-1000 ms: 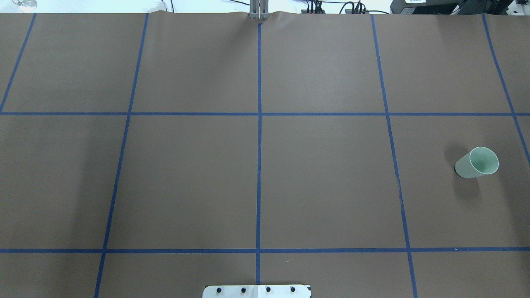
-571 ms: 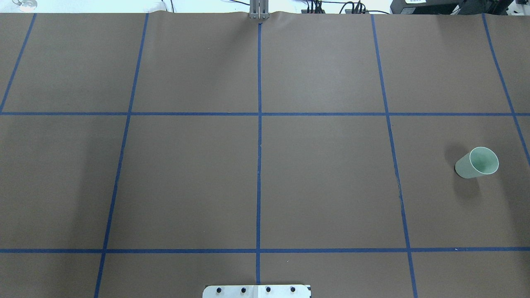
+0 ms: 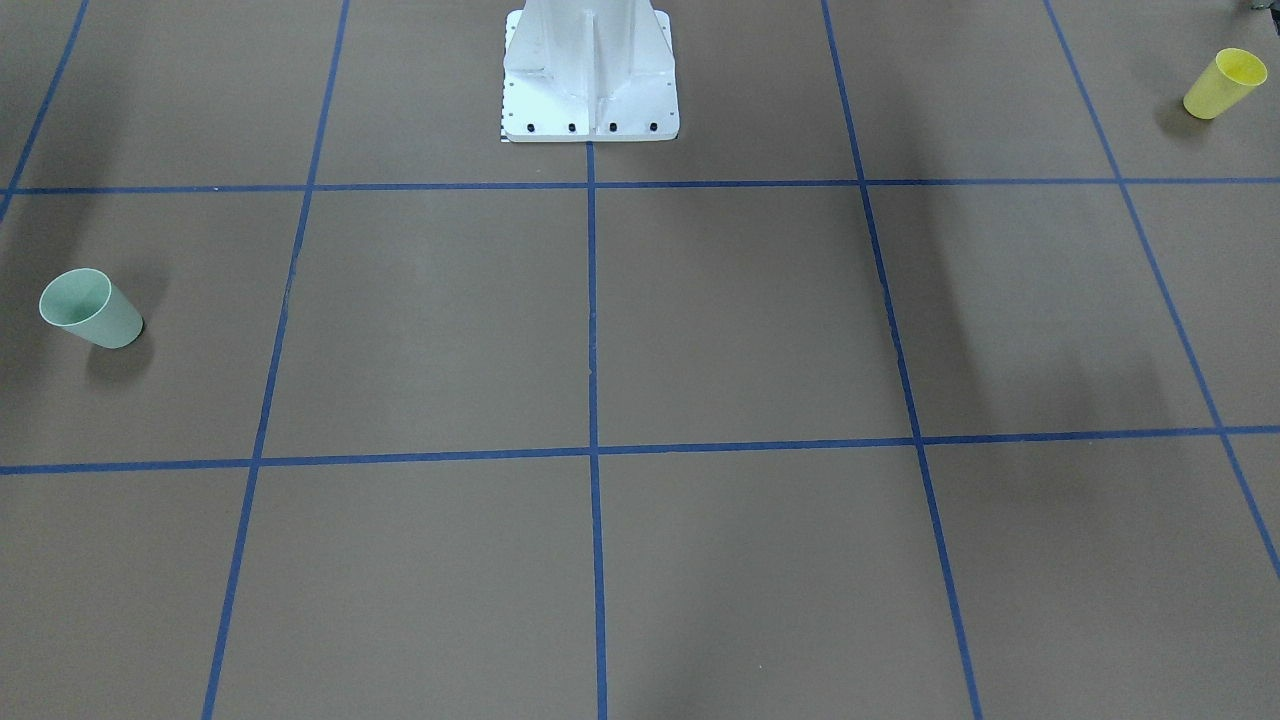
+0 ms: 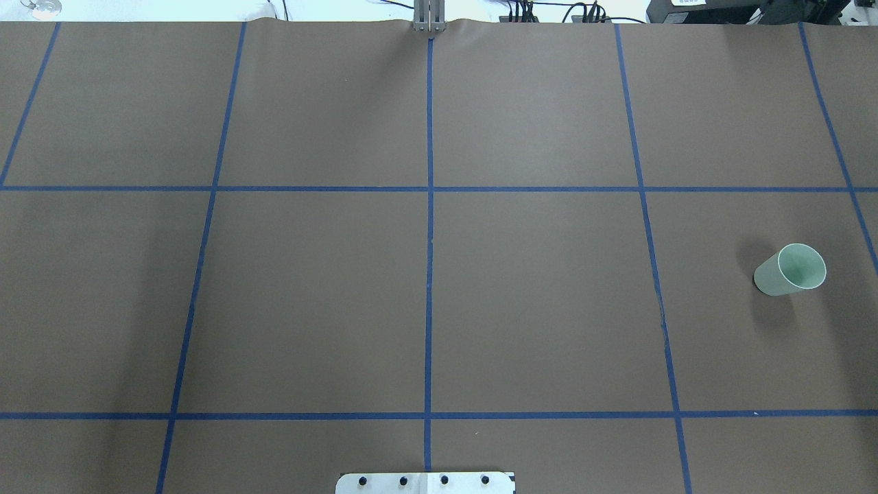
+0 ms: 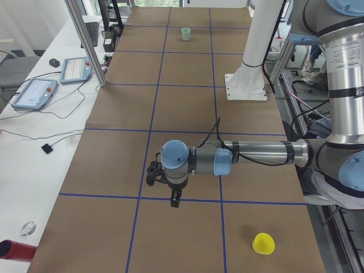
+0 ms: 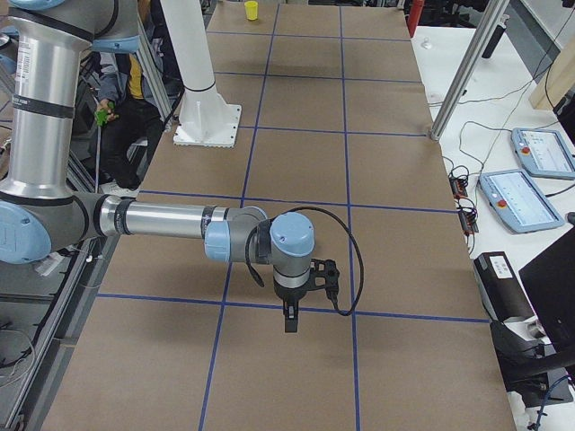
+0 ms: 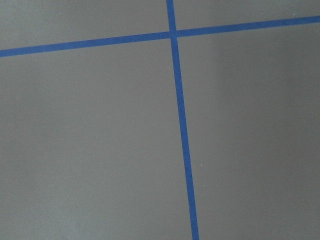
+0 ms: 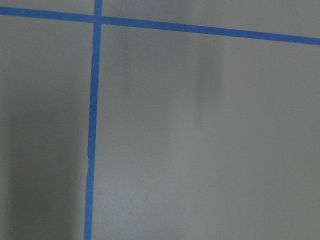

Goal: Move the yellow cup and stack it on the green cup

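The yellow cup [image 3: 1222,84] stands upright near the table's corner on my left side; it also shows in the exterior left view [image 5: 263,243] and, far off, in the exterior right view [image 6: 251,10]. It is outside the overhead view. The green cup [image 4: 790,269] stands upright on my right side, also seen in the front-facing view [image 3: 90,309]. My left gripper [image 5: 174,200] hangs above the table, well away from the yellow cup. My right gripper [image 6: 289,321] hangs above the table, far from both cups. I cannot tell whether either is open or shut.
The robot's white base [image 3: 590,70] stands at the table's middle edge. Blue tape lines grid the brown table [image 4: 535,302]. Teach pendants [image 5: 35,94] and an aluminium post [image 5: 85,40] stand on the white side bench.
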You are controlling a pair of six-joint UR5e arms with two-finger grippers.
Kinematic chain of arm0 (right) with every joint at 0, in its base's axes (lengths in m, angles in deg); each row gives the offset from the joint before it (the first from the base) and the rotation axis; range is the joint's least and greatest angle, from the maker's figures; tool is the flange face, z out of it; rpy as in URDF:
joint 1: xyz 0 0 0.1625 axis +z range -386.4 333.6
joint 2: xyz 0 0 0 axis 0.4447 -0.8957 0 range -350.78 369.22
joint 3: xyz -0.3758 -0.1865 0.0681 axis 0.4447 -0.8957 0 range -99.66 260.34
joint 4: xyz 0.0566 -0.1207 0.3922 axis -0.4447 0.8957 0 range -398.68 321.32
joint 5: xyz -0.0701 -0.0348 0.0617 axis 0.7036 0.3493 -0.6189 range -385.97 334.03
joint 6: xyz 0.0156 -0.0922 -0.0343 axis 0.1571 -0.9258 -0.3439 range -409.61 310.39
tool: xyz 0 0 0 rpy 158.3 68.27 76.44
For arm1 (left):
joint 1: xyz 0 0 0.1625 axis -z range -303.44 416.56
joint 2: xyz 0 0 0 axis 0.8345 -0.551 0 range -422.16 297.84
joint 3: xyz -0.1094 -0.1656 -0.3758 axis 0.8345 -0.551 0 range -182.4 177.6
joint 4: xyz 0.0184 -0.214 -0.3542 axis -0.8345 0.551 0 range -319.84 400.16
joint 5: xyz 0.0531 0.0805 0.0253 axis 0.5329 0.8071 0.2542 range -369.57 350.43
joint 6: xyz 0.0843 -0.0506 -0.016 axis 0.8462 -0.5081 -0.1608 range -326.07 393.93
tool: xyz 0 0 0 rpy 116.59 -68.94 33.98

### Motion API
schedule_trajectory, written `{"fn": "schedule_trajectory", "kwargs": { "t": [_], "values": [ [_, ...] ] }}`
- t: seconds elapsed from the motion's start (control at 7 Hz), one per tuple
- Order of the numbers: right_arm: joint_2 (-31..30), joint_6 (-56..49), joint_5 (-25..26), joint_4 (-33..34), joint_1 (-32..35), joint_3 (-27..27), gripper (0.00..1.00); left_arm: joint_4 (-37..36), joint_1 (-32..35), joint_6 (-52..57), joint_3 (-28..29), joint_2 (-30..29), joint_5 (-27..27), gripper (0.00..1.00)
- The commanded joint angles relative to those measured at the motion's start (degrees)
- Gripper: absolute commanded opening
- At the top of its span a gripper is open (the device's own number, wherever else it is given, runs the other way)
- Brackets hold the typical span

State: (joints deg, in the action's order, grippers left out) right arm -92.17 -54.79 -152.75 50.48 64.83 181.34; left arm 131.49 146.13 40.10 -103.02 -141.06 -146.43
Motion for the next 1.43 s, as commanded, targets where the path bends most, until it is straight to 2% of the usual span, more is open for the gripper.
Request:
{"fn": "schedule_trajectory", "kwargs": {
  "t": [0.0, 0.29, 0.43, 0.86, 1.0, 1.14, 1.29],
  "values": [
    [0.84, 0.17, 0.04, -1.16, 0.00, 1.12, 1.00, 0.78, 0.00, 0.15, -0.89, -0.81, -0.43, 1.00],
    [0.49, 0.35, 0.30, -11.41, 0.00, 0.17, 1.00, 8.56, 0.08, 0.06, -2.04, -3.00, -0.08, 1.00],
    [0.84, 0.44, -0.13, -11.46, 0.00, -0.01, 1.00, 13.92, 0.08, -0.63, -1.34, -4.14, -0.08, 1.00],
    [0.76, -0.17, -0.05, -11.72, -0.09, -0.45, 1.00, 16.67, 0.08, -3.71, -2.47, -4.94, -0.52, 1.00],
    [0.41, -0.27, -0.48, -11.63, -0.09, -0.54, 1.00, 21.22, 0.08, -5.98, -1.70, -4.51, -0.43, 1.00],
    [0.32, -0.18, -0.83, -11.46, -0.09, -1.24, 1.00, 22.83, 0.08, -8.44, -1.34, -4.33, -0.34, 1.00],
    [-0.12, -0.18, -1.62, -11.54, -0.09, -1.94, 1.00, 23.46, 0.08, -15.51, -2.64, -4.16, -0.17, 1.00]
  ]
}}
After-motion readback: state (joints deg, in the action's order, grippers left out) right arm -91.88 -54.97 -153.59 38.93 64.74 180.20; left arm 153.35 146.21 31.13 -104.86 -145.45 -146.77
